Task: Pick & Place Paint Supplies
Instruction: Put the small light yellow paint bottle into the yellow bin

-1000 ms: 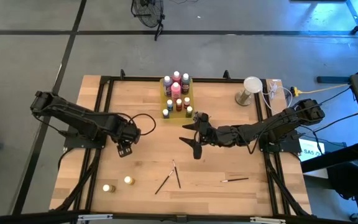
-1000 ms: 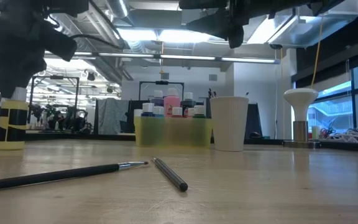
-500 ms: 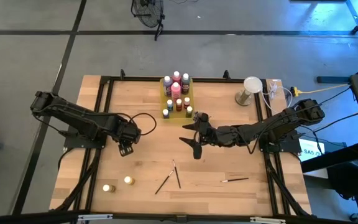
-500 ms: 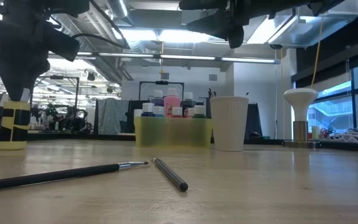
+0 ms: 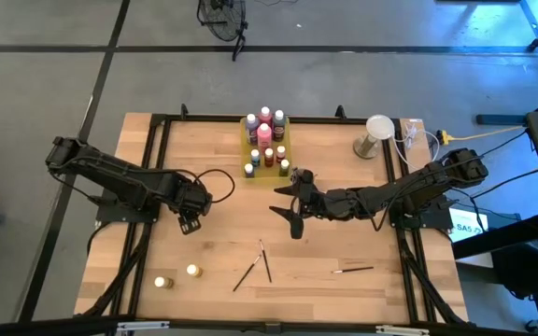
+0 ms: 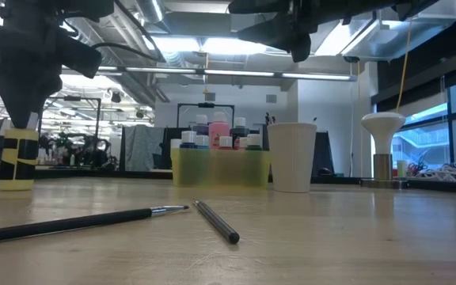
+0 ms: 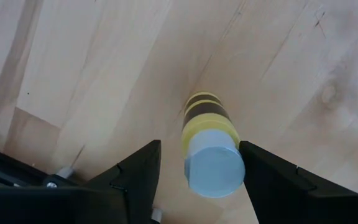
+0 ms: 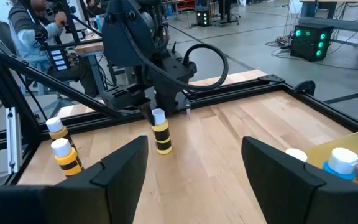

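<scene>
A yellow paint bottle with black bands and a pale cap [image 7: 213,163] stands upright on the table, left of the middle. My left gripper [image 7: 199,180] hangs over it, open, one finger on each side of the cap; the right wrist view shows this bottle [image 8: 161,135] below it. My right gripper [image 5: 292,210] hovers open above the table's middle, holding nothing. Two more yellow bottles [image 5: 163,282] [image 5: 193,271] stand near the near-left corner. Several bottles stand in the yellow tray [image 5: 247,123] at the far side. Three dark brushes [image 5: 244,276] [image 5: 265,263] [image 5: 353,270] lie flat near the near edge. My left gripper comes down from above with a finger [image 7: 135,177] on each side of the bottle's cap [image 7: 215,171]. A gap shows on one side. Whether the other finger [image 7: 272,180] touches the cap, I cannot tell. The bottle stands upright on its base.
A pale ribbed cup [image 6: 291,156] stands beside the tray [image 6: 220,169]. A white mushroom-shaped object [image 5: 374,135] and cables sit at the far right corner. A black frame [image 5: 157,168] runs around the tabletop. Bare wood lies between the two grippers and the brushes.
</scene>
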